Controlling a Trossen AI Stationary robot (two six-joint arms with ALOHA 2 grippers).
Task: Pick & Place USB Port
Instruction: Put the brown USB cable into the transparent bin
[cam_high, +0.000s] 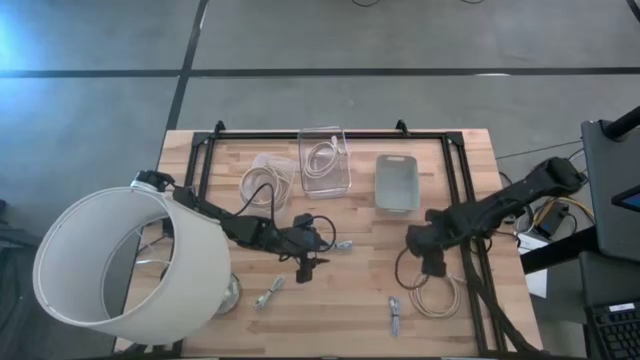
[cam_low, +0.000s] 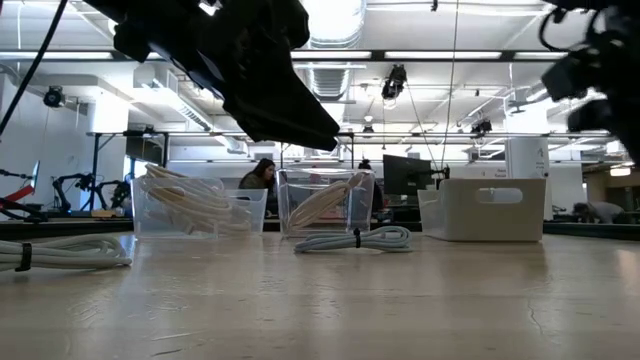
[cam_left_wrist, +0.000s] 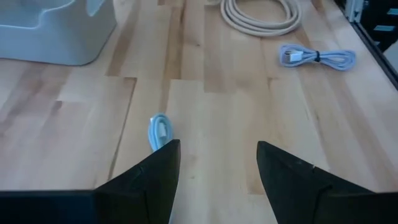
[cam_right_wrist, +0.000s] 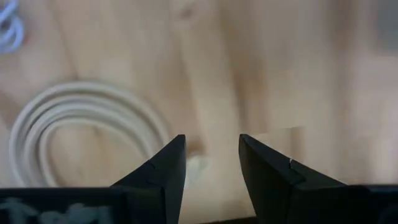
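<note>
Pale wood planks make the table (cam_high: 360, 290), and in the high view several bundled cables lie on it. The left gripper (cam_high: 318, 242) hangs over the middle of the table, with a small light-blue USB cable (cam_high: 343, 244) just to its right. The right gripper (cam_high: 432, 262) hangs at the right side, above a cream coiled cable (cam_high: 436, 297). At the far edge stand a clear bin (cam_high: 325, 160) with a cable inside and a grey tray (cam_high: 396, 183). Two more bundles, (cam_high: 270, 293) and (cam_high: 394, 316), lie near the front edge.

The low view adds what the top view cannot: both arms are well above the wood, not touching it, and a person sits in the room behind.

The left wrist view shows the spread fingers (cam_left_wrist: 155, 174) with bare wood between them; the blue cable (cam_left_wrist: 159, 130) lies just beyond one fingertip, not between them. It holds nothing.

The right wrist view shows its fingers (cam_right_wrist: 171, 165) also apart and empty, with the cream coil (cam_right_wrist: 81, 137) to one side.

I judge the step as the approach before the grasp. The next move needs the right gripper to shift sideways until the cream coil is centred, then go down and close.
</note>
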